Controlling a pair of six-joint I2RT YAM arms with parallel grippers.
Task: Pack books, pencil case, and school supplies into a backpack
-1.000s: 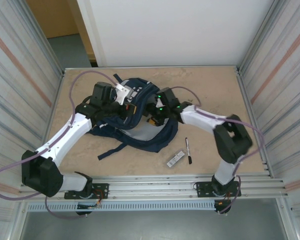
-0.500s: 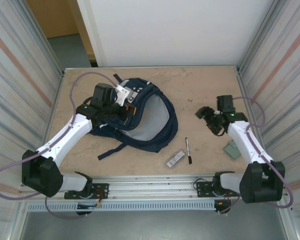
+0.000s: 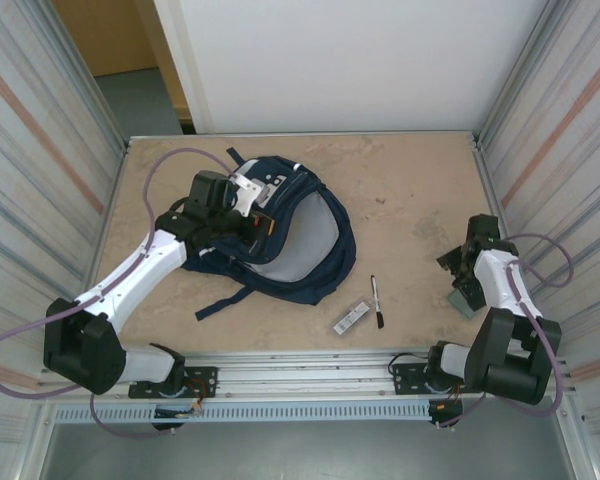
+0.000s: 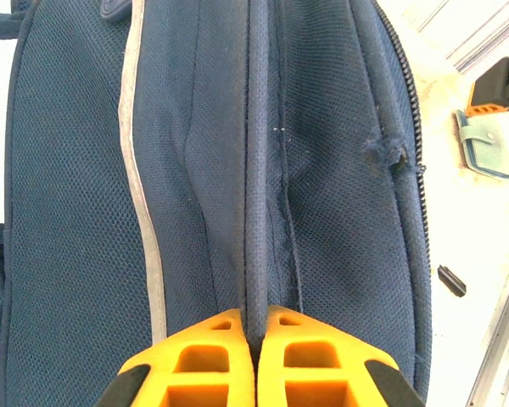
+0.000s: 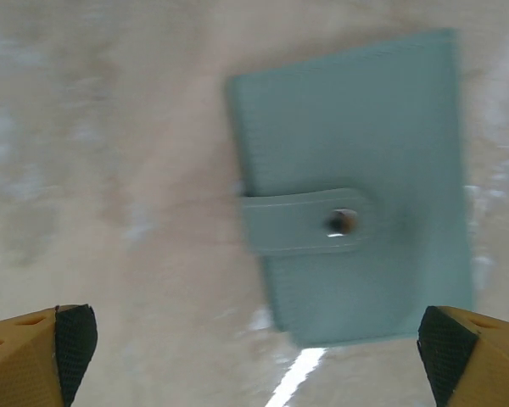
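The left jaws are clenched on a raised fold of the large navy-blue fabric backpack (image 3: pixel 298 232), whose pale grey inside is visible. The right jaws stand spread wide just above the flat pale grey-blue snap-tab pencil case (image 5: pixel 356 182), which lies on the beige surface (image 3: pixel 400 180) outside the backpack. The slim black pen (image 3: pixel 376 298) and the small white-and-black bar (image 3: pixel 351 318) lie well apart from both jaws, also outside.

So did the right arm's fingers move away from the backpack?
Yes. The right fingers swung rightward from the backpack across the table and now hover over the pencil case near the right edge.
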